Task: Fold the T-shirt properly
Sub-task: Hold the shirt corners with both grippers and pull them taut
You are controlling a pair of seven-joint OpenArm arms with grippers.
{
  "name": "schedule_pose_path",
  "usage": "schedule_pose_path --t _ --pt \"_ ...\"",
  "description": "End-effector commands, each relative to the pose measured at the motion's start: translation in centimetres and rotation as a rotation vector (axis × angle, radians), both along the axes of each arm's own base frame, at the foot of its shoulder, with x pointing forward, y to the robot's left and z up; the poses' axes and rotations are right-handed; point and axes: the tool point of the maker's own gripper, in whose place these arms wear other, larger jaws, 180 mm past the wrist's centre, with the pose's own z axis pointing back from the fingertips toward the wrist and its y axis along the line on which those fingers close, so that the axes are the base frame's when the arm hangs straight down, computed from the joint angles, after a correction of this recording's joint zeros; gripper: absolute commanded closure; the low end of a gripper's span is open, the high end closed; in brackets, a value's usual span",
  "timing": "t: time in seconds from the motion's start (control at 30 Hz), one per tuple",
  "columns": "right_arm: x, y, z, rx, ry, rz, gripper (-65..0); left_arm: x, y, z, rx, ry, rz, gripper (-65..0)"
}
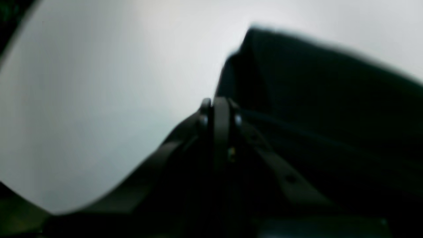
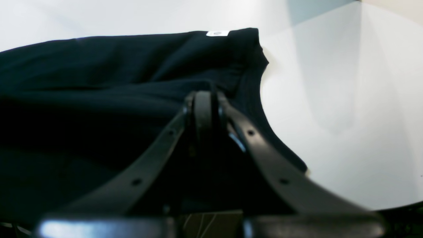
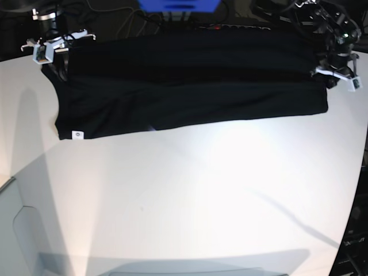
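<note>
At the far edge of the white desk [image 3: 190, 190], the black T-shirt [image 3: 190, 92] lies stretched out. The left gripper [image 3: 339, 72] and right gripper [image 3: 49, 49] each pinch an end. They should pull evenly, both together, so the fold lands straight.

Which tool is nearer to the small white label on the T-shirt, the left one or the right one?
The right tool. It is shut on the T-shirt at the same end as the white label. The left tool is shut on the opposite end, far from it.

Left gripper [image 1: 220, 110], right gripper [image 2: 204, 105]: jaws closed, arms spread wide
</note>
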Motion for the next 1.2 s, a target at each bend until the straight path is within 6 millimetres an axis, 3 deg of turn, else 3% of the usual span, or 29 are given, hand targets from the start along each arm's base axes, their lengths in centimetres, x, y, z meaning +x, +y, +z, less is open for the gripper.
schedule_pose_path --t 0.0,0.53,0.73,0.93,1.17 --pt "0.1 -0.1 1.0 -0.002 -0.038 0.003 0.0 0.7 0.9 1.4 0.030 -0.044 0.000 0.0" --pt "0.0 -0.1 0.6 0.005 -0.028 0.000 0.0 2.7 -3.8 -3.7 -0.112 0.023 -0.095 -0.1" --pt "0.9 -0.3 0.1 0.011 -0.029 -0.008 0.0 4.1 -3.8 -4.5 -0.151 0.010 -0.081 -0.1" --pt "1.0 -1.5 -0.7 -0.050 0.031 -0.020 0.0 4.7 -2.6 -2.9 -0.108 -0.017 -0.087 -0.1" --pt "0.4 -1.5 -0.9 -0.053 0.050 -0.022 0.0 3.7 -1.3 -2.4 -0.095 -0.028 -0.037 -0.1"
